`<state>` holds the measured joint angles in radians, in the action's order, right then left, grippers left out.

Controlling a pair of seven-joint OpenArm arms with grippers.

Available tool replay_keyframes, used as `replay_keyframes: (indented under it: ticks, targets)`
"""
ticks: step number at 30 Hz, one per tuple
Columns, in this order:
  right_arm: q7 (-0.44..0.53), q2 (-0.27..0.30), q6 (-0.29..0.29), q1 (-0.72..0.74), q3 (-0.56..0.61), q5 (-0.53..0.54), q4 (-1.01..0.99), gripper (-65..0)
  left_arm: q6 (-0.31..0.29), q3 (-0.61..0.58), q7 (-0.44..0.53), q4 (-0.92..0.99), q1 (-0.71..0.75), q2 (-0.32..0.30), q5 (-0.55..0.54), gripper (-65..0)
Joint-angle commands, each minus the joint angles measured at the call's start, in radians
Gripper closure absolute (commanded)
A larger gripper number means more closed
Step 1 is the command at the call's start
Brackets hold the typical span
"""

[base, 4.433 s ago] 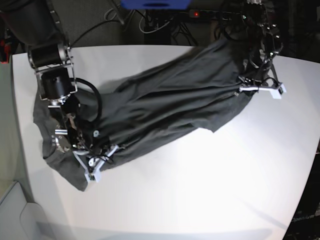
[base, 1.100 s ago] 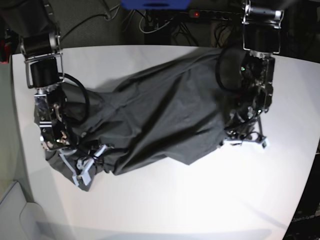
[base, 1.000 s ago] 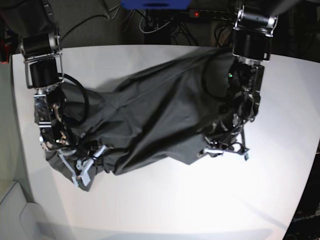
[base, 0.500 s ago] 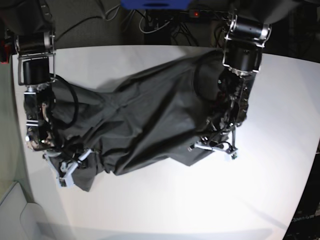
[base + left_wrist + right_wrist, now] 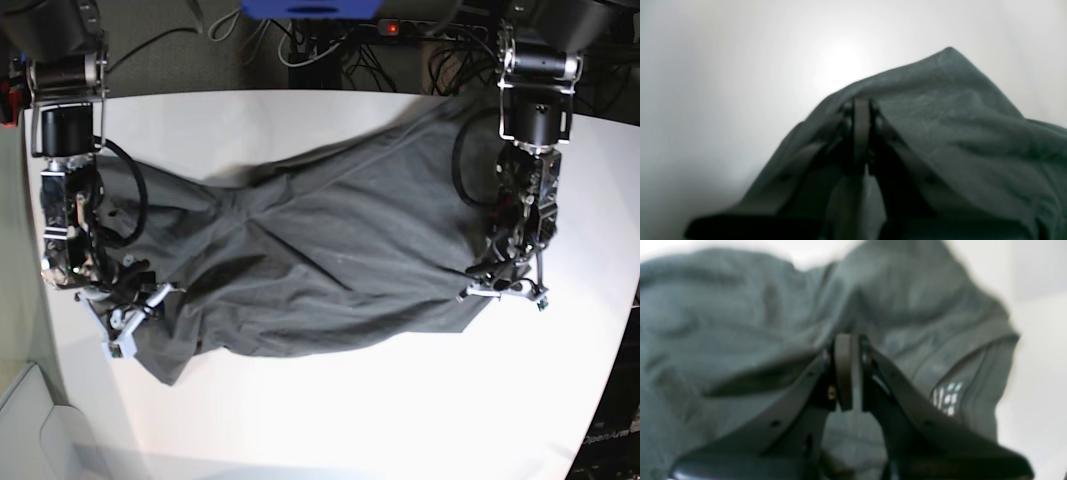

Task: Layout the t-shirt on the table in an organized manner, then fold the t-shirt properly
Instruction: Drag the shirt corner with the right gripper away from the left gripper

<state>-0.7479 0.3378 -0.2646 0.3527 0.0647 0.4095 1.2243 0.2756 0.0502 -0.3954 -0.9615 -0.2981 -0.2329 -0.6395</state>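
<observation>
The dark grey t-shirt (image 5: 310,260) lies stretched and wrinkled across the white table (image 5: 380,400), pulled between both arms. At the shirt's right edge in the base view, my left gripper (image 5: 500,292) is shut on a hem. In the left wrist view the left gripper (image 5: 861,106) has its jaws pressed together and the t-shirt (image 5: 957,126) draped over them. My right gripper (image 5: 135,322) is shut on the shirt's lower left corner. The right wrist view shows the right gripper (image 5: 847,343) closed in the t-shirt (image 5: 723,316), with white print (image 5: 947,398) just right of it.
Cables and a power strip (image 5: 410,27) lie behind the table's far edge, beside a blue object (image 5: 310,8). Bare white tabletop spans the front half and the far left corner. The table's rounded left edge (image 5: 40,330) runs close to the right gripper.
My left gripper has pulled its shirt edge rightward in the base view, drawing the cloth wider and flatter. The right gripper has risen and moved a little sideways, holding its corner.
</observation>
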Motion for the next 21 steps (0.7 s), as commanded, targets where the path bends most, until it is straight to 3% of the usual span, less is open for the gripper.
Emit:
replay_keyframes:
  ticks: [1,9,14,18,21]
  targets:
    - [0.012,0.014,0.000,0.029,-0.006,0.009,0.016,-3.3,0.017,0.003,-0.009,-0.001,-0.026,-0.010,0.011,-0.5]
    - [-0.043,0.068,0.000,-0.014,-0.007,0.010,0.025,-3.0,0.015,0.004,-0.007,0.051,-0.097,-0.096,0.011,-0.5]
    - [-0.048,0.071,-0.005,-0.045,-0.007,0.010,0.028,-3.0,0.014,0.007,-0.012,0.034,-0.102,-0.144,-0.004,-0.6]
    - [-0.048,0.077,-0.005,-0.051,-0.009,0.010,0.028,-3.0,0.020,0.001,-0.020,-0.098,-0.079,-0.145,-0.102,-0.5]
    - [-0.048,0.082,-0.005,-0.051,-0.009,0.015,0.028,-3.0,0.021,-0.002,-0.092,-0.225,-0.054,-0.125,-0.191,-0.5]
